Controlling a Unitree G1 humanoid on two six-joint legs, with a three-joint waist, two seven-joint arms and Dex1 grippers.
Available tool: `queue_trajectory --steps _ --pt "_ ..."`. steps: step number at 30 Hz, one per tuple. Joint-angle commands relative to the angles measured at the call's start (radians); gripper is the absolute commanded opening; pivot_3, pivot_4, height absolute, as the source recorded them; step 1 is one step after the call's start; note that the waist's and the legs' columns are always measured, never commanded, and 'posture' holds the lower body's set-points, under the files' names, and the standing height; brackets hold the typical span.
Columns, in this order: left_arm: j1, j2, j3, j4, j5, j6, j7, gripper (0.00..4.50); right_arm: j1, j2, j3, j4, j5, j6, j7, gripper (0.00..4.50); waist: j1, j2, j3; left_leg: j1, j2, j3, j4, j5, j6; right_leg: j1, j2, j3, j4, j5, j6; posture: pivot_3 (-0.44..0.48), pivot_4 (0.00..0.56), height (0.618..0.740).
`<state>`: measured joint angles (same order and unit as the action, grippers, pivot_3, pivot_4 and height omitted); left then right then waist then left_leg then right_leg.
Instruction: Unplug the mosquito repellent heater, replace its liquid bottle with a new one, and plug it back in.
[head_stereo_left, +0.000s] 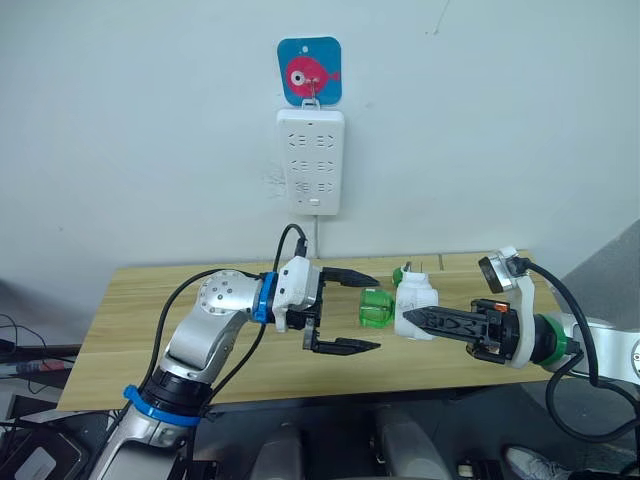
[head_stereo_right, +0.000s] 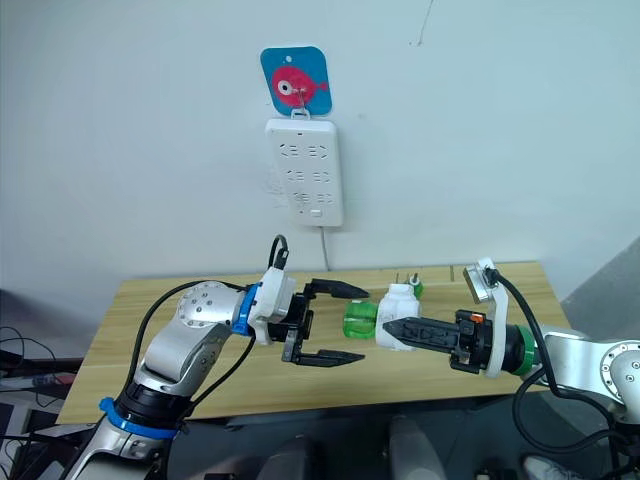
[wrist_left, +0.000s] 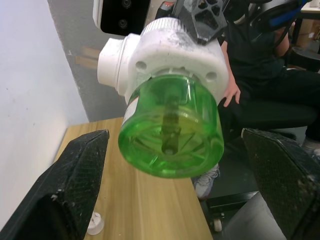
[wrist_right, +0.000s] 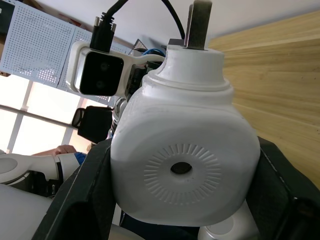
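Observation:
The mosquito repellent heater (head_stereo_left: 418, 303) is held in the air above the table, with my right gripper (head_stereo_left: 407, 318) shut on its white body. Its prongs (wrist_right: 199, 22) point away from the round vent (wrist_right: 181, 168). A green liquid bottle (wrist_left: 172, 125) is attached to the heater and sticks out toward my left gripper (head_stereo_left: 376, 313). That gripper is open, one finger (head_stereo_left: 350, 277) above and one (head_stereo_left: 345, 347) below, with the bottle's end between the tips and not touching them.
The white power strip (head_stereo_left: 310, 160) hangs on the wall from a blue fish hook (head_stereo_left: 309, 70), its cord running down behind the wooden table (head_stereo_left: 150, 320). A small green-topped item (head_stereo_left: 400, 272) stands behind the heater. A small white cap (wrist_left: 95, 223) lies on the table.

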<state>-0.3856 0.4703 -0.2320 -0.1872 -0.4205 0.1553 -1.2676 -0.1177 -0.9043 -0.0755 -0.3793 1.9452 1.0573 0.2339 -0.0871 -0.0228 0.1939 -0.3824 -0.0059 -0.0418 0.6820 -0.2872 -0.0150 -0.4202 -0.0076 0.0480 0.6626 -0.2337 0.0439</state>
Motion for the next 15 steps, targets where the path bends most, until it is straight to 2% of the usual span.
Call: queue_trajectory --steps 1,7,10,15 --pt "-0.018 -0.001 -0.006 -0.027 -0.001 0.0 0.009 4.5 -0.006 -0.01 -0.007 -0.02 0.027 -0.004 -0.001 3.03 0.0 0.0 0.0 0.0 0.0 0.0 0.0 0.0 0.0 0.0 0.0 0.0 0.0 0.0 0.0 -0.159 0.135 0.733" --pt "-0.03 -0.013 -0.003 -0.025 -0.008 0.009 0.019 4.5 -0.006 -0.015 -0.005 -0.023 0.027 -0.001 -0.007 3.03 0.0 0.0 0.0 0.0 0.0 0.0 0.0 0.0 0.0 0.0 0.0 0.0 0.0 0.0 0.0 -0.159 0.135 0.733" --pt "-0.033 -0.019 -0.011 -0.024 -0.004 -0.006 0.012 3.89 -0.008 -0.018 -0.002 -0.022 0.027 0.001 -0.01 3.03 0.0 0.0 0.0 0.0 0.0 0.0 0.0 0.0 0.0 0.0 0.0 0.0 0.0 0.0 0.0 -0.162 0.135 0.733" --pt "-0.022 -0.02 -0.027 -0.027 0.002 -0.018 0.002 2.33 -0.011 -0.021 0.007 -0.024 0.027 -0.004 -0.012 3.03 0.0 0.0 0.0 0.0 0.0 0.0 0.0 0.0 0.0 0.0 0.0 0.0 0.0 0.0 0.0 -0.162 0.136 0.733"
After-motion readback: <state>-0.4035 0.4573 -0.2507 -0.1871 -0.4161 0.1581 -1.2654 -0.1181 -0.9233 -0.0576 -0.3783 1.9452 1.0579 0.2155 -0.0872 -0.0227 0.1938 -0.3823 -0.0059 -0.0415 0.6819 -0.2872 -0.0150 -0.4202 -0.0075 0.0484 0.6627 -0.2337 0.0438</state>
